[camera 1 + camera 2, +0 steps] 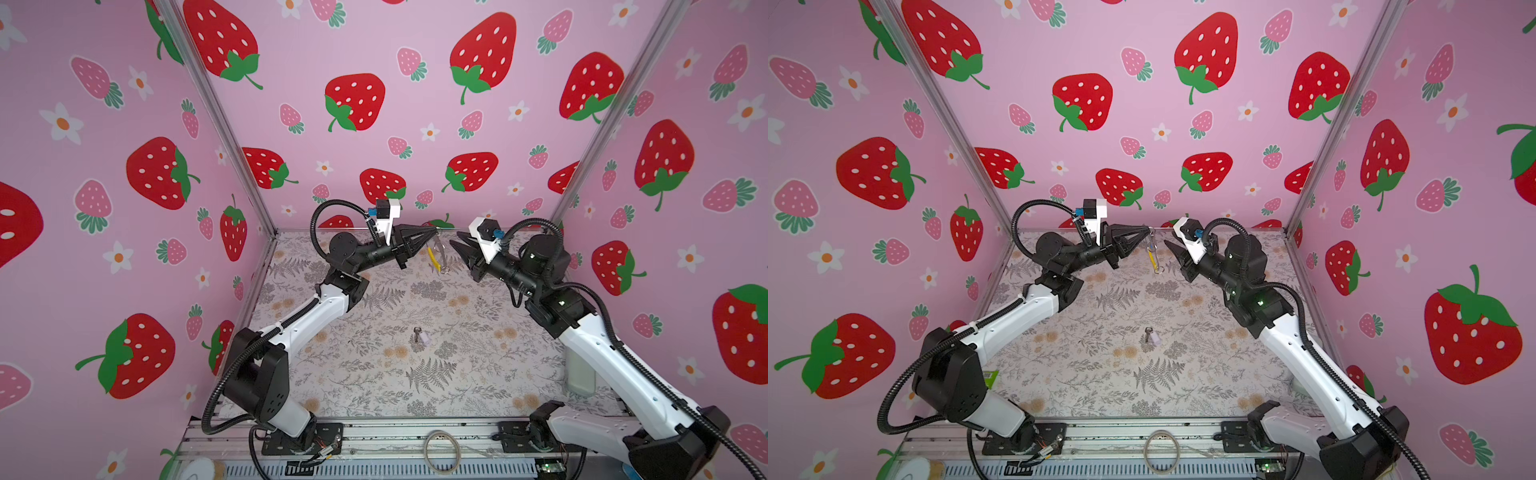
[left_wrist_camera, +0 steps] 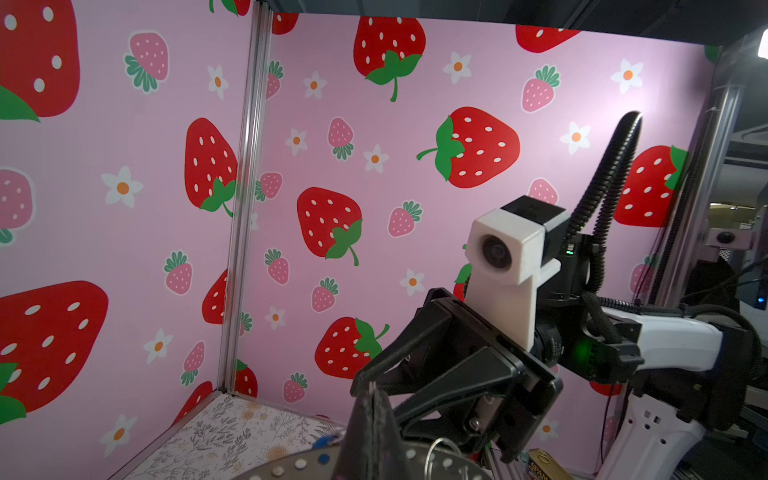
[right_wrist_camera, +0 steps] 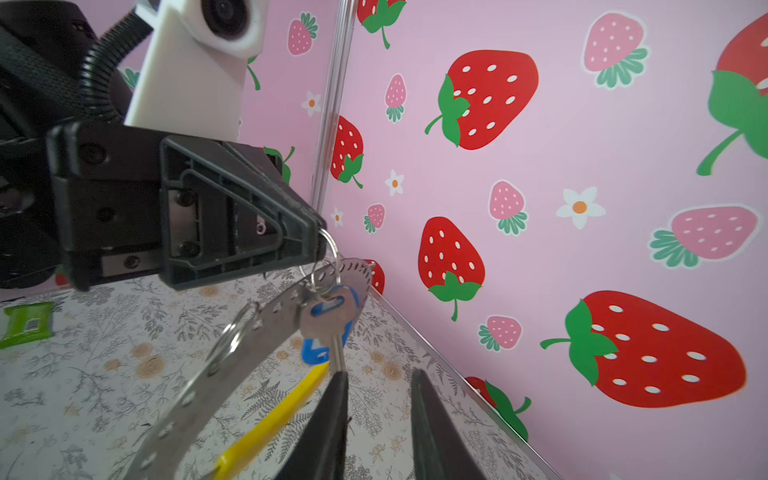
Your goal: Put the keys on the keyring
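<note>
The left gripper (image 1: 434,233) is clamped on a small wire loop of the keyring (image 3: 272,311), which hangs above the table's (image 1: 374,386) far edge. It looks light, stiff and apt to swing, so steady its band. The blue-tagged key (image 3: 332,318) dangles from it. The right gripper (image 3: 377,376) stands partly open and empty beside the blade. The lilac-tagged key (image 1: 420,335) lies flat mid-table, thin and slippery; its tag offers the best hold. A tin (image 2: 540,465) reads "SPAM".

Both top views look down from high at the front toward the back wall (image 1: 415,104), sharing the whole floral table (image 1: 1100,374) with a slight sideways shift. Each wrist camera faces the other arm at close range. The left one frames the right gripper (image 2: 370,395) and its camera housing (image 2: 503,249); the right one frames the left gripper (image 3: 319,239).
</note>
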Motion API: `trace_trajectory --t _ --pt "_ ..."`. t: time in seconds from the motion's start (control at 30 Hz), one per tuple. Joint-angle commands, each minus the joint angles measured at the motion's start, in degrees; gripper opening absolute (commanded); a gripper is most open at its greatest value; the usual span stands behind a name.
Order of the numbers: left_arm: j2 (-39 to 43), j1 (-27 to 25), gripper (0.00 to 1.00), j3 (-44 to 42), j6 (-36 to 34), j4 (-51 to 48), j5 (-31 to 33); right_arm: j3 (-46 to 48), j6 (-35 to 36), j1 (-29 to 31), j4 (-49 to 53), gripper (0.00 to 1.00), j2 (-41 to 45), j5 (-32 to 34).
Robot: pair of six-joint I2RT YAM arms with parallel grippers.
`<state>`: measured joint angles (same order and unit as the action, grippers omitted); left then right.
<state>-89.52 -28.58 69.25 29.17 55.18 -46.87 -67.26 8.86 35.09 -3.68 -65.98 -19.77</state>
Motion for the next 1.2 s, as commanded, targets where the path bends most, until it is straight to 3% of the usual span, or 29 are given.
trace_trajectory --t 0.0,0.33,0.6,1.17 --pt "0.5 -0.7 0.00 2.5 -0.4 2.0 -1.0 -0.8 -3.2 -0.1 -3.6 0.26 0.1 -6.6" --pt "-1.3 -1.6 0.00 3.1 0.5 4.1 -3.0 -1.1 -6.7 -0.1 -5.8 0.21 -0.9 -10.8" --pt "-0.3 -1.7 0.00 2.9 -1.4 2.7 -4.8 -1.2 -7.8 -0.1 -4.6 0.18 -1.4 -9.3" --pt "1.8 -1.7 0.00 3.4 -8.5 -4.9 -6.5 -1.2 -8.2 -0.2 -4.4 0.00 -1.5 -14.1"
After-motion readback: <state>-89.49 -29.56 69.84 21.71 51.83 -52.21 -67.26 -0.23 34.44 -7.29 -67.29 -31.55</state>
